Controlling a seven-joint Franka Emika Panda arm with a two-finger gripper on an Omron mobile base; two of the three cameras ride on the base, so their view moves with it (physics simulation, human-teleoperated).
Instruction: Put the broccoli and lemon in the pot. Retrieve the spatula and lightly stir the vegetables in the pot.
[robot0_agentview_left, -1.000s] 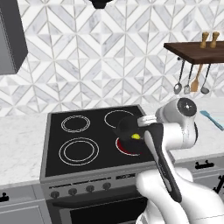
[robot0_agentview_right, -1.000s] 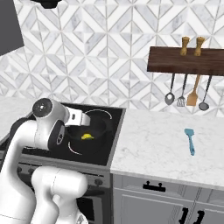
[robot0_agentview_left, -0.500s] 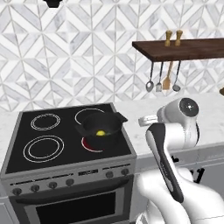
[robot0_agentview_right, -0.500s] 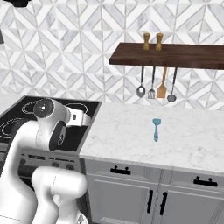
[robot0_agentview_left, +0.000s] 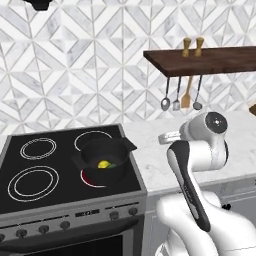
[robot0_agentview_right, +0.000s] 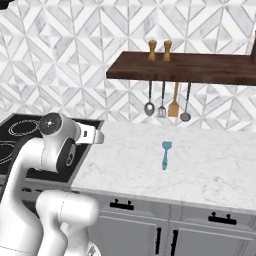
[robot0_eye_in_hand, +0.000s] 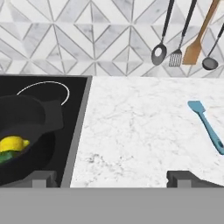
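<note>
Marble counter (robot0_agentview_right: 210, 165) carries the teal spatula (robot0_agentview_right: 164, 154) — lemon (robot0_eye_in_hand: 13, 143) and broccoli (robot0_eye_in_hand: 5, 156) sit in the pot (robot0_agentview_left: 102, 161). Your gripper (robot0_eye_in_hand: 111, 179) is wide open, empty — line up along the handle.

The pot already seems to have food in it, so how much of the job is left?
Done: the lemon and broccoli sit in the pot. In hand: nothing; the hand is open. Left: fetch the teal spatula lying on the counter, then stir.

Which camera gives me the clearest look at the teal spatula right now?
Right base view: the spatula lies whole on the marble counter. The hand view shows it larger, handle cut off at the edge.
</note>
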